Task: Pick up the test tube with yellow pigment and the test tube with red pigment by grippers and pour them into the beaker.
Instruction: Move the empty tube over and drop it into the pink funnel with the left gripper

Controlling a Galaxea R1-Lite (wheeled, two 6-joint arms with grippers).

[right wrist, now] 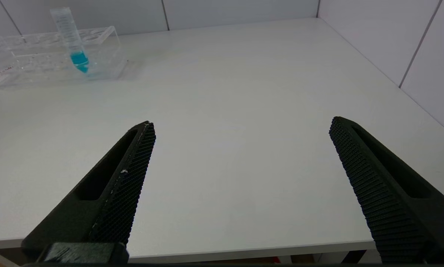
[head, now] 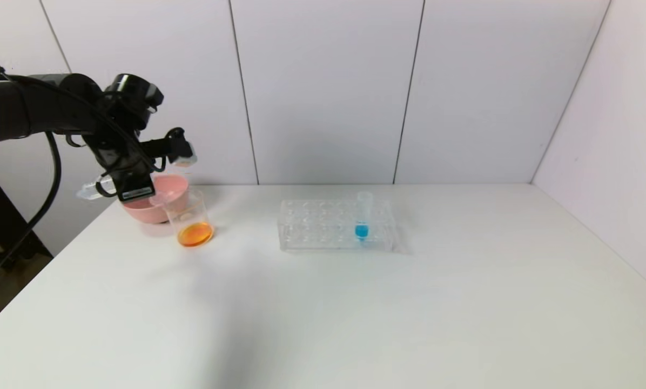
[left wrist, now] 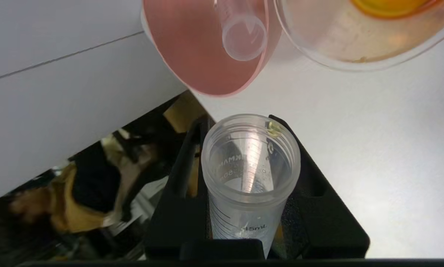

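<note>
Inside the pink bowl [left wrist: 192,55] lies one empty tube [left wrist: 242,35].

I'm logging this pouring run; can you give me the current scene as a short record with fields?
left gripper: shut on emptied clear test tube, tipped beside the pink bowl
pink bowl: holds another empty tube
clear glass beaker: orange liquid inside
clear plastic rack: one blue-tipped tube upright
right gripper: open, above white table
</note>
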